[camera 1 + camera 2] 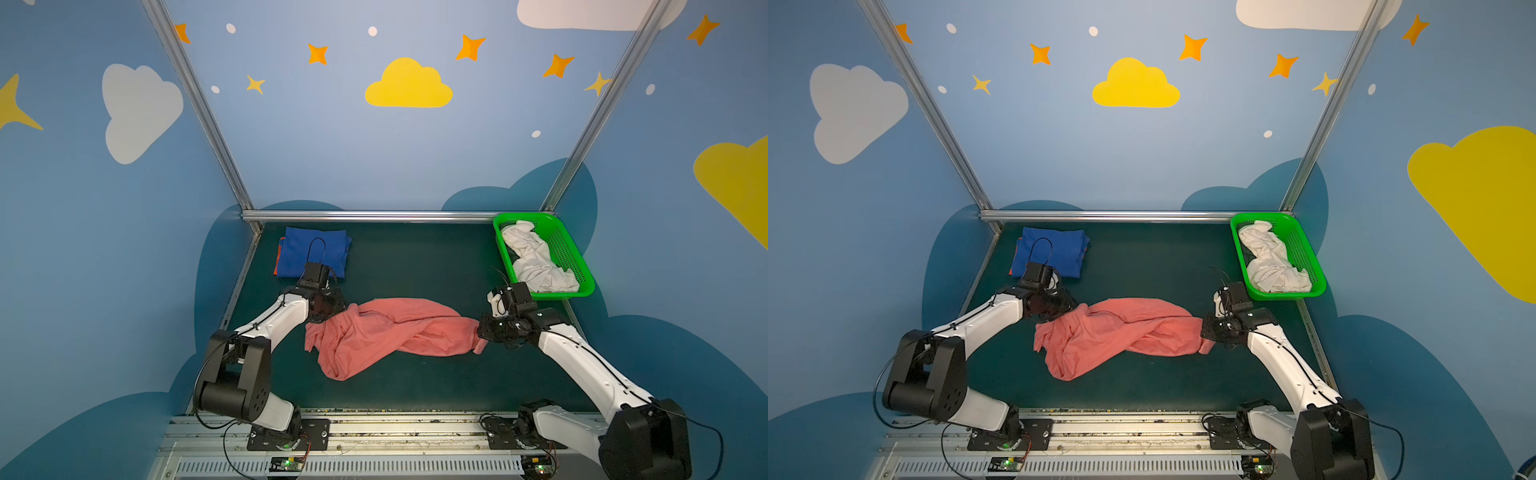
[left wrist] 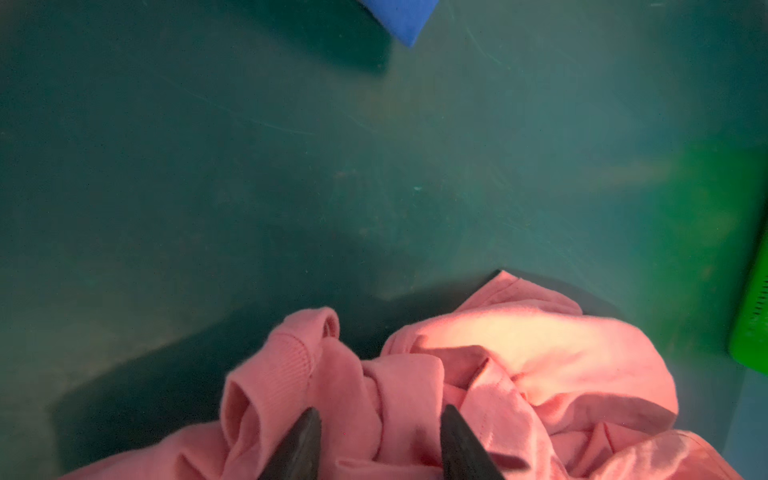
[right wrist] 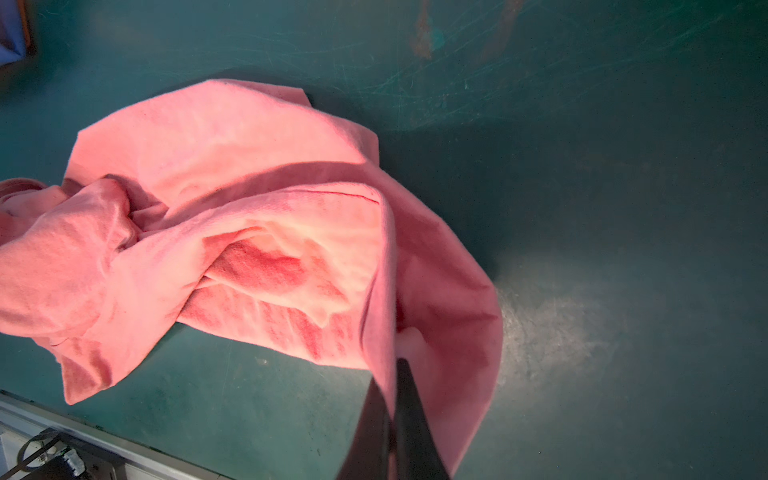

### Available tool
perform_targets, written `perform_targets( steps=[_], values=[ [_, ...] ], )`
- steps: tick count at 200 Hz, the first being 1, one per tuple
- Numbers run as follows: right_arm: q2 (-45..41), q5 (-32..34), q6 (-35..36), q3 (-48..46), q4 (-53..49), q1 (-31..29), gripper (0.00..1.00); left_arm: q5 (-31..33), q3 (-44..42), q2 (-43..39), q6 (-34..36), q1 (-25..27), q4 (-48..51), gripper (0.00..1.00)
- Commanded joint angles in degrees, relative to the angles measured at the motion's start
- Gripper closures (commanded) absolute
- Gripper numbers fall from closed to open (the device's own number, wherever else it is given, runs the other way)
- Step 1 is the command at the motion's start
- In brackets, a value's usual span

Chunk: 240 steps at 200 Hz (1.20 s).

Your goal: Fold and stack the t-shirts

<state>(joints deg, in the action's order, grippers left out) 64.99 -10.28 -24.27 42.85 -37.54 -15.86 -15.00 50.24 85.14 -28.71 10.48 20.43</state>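
The salmon-pink t-shirt (image 1: 390, 332) lay crumpled mid-counter (image 1: 415, 257). The right hand (image 3: 390, 374) pinched its 3 o'clock end; the left hand (image 2: 381, 411) stood parted over its 10 o'clock end. A folded blue t-shirt (image 1: 311, 253) sat at 11 o'clock.

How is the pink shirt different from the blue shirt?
The pink shirt is crumpled and twisted; the blue shirt is folded flat. The pink shirt lies in the middle; the blue shirt sits far left on an orange shirt. The right end effector pinches the pink shirt; nothing grips the blue shirt. Both are plain, one colour each.
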Motion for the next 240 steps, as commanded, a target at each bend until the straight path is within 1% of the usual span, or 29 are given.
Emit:
perform_targets(
  steps=[1,39,62,77,103,118,150,169,191,212,215,240],
  values=[
    [-0.52,-0.40,-0.43,0.63,-0.25,-0.07,1.00,-1.28,-1.25,-2.42,-1.48,-0.31,-2.03,0.54],
    [-0.59,-0.35,-0.51,0.44,-0.19,-0.16,1.00,-3.74,-2.50,-3.24,-2.91,-0.44,-4.58,0.67],
    [-0.81,-0.35,-0.51,0.42,-0.25,-0.14,1.00,-3.84,-2.42,-3.14,-3.09,-0.48,-4.66,0.69],
    [-0.86,-0.29,-0.52,0.39,-0.33,-0.10,1.00,-3.81,-2.43,-3.39,-3.11,-0.46,-4.59,0.73],
    [-0.77,-0.35,-0.61,0.23,-0.19,-0.14,1.00,-3.67,-2.29,-3.95,-3.10,-0.46,-4.36,0.76],
    [-0.78,-0.35,-0.63,0.22,-0.25,-0.12,1.00,-3.38,-2.00,-4.39,-2.94,-0.47,-3.98,0.80],
    [-0.67,-0.29,-0.54,0.34,-0.25,-0.18,1.00,-2.44,-1.52,-5.75,-2.65,-0.46,-2.86,0.95],
    [-0.72,0.40,0.15,0.97,-1.17,-0.05,1.00,-1.80,-0.92,-6.80,-2.08,-0.46,-1.87,0.95],
    [-0.89,2.98,1.85,2.95,-4.08,0.11,1.00,-0.46,1.12,-9.58,-1.16,-0.46,0.58,0.95],
    [-0.99,7.21,2.14,5.01,-7.16,0.28,1.00,2.43,4.34,-13.51,-0.86,-0.55,3.09,0.95],
    [-0.91,7.69,2.31,5.19,-7.36,0.30,1.00,4.27,4.83,-14.20,-0.69,-0.55,3.33,0.95],
    [1.08,8.55,3.84,5.81,-7.30,1.02,1.00,7.89,9.01,-18.28,1.22,-0.55,5.44,0.95]
  ],
)
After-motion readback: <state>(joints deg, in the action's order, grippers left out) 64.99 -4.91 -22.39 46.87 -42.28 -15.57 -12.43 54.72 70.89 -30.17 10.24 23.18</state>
